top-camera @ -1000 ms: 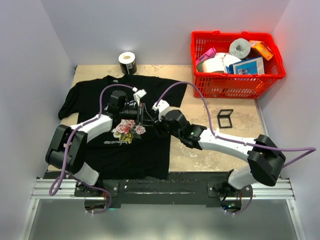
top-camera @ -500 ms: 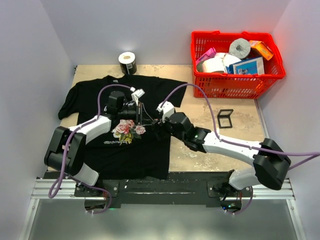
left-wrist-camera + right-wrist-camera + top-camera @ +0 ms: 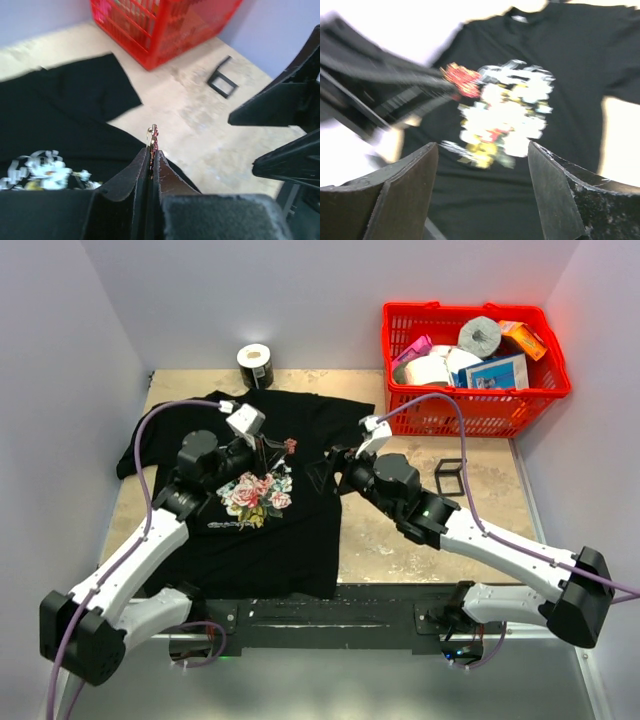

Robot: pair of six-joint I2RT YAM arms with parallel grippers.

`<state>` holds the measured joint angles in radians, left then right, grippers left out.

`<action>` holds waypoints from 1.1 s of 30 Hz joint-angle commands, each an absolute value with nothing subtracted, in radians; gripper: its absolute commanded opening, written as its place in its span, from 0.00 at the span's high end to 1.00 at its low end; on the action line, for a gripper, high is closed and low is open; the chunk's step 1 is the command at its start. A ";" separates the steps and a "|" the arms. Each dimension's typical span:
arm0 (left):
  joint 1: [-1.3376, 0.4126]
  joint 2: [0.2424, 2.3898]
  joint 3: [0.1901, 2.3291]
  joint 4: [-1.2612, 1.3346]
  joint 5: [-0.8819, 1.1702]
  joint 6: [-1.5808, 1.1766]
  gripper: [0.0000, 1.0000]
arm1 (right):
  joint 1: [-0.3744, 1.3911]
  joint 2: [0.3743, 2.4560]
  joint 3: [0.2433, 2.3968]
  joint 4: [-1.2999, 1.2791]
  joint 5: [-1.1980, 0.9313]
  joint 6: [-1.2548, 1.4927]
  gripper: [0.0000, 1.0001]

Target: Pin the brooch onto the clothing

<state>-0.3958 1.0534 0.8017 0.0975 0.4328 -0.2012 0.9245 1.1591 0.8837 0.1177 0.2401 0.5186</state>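
Observation:
The clothing (image 3: 250, 525), a black T-shirt with a rose print, lies flat on the left of the table. My left gripper (image 3: 282, 447) hovers over its chest, shut on the brooch (image 3: 291, 445). In the left wrist view the tiny reddish brooch (image 3: 154, 136) with a metal glint sticks out from the tips of the left gripper (image 3: 152, 150). My right gripper (image 3: 322, 472) stands open just right of it, holding nothing. In the right wrist view the right gripper (image 3: 482, 150) spans the shirt's print (image 3: 507, 107), and the brooch (image 3: 462, 81) shows blurred at upper left.
A red basket (image 3: 475, 400) holding rolls and boxes stands at the back right. A black-and-white tape roll (image 3: 255, 365) sits behind the shirt's collar. A small black frame (image 3: 450, 477) lies on the bare tabletop behind the right arm.
My right gripper has opened wide and risen, off the brooch. The left arm has swung left and back, keeping the brooch pinched in its jaws.

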 commanded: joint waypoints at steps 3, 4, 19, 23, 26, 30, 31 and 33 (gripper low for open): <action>-0.558 0.942 0.752 0.080 0.019 0.060 1.00 | 0.925 1.181 0.962 0.266 0.153 0.909 0.29; -0.578 0.933 0.744 0.083 0.002 0.077 1.00 | 0.925 1.187 0.956 0.294 0.137 0.935 0.30; -0.718 0.897 0.707 0.106 -0.149 0.158 1.00 | 0.925 1.339 0.985 0.382 0.132 1.144 0.40; -0.741 0.905 0.707 0.104 -0.153 0.163 1.00 | 0.925 1.344 0.983 0.396 0.166 1.163 0.42; -0.756 0.907 0.707 0.103 -0.164 0.170 1.00 | 0.925 1.347 0.989 0.385 0.190 1.169 0.43; -0.769 0.905 0.704 0.104 -0.175 0.175 1.00 | 0.925 1.368 0.999 0.367 0.199 1.172 0.45; -0.773 0.905 0.704 0.104 -0.175 0.175 1.00 | 0.925 1.373 0.997 0.367 0.199 1.175 0.45; -0.778 0.905 0.703 0.106 -0.175 0.175 1.00 | 0.925 1.385 0.997 0.370 0.201 1.184 0.46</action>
<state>-0.7643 0.9073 0.7048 0.0692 -0.1509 0.1539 0.9245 1.3624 0.9524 0.3374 0.1589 1.1511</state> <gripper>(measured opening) 0.102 0.548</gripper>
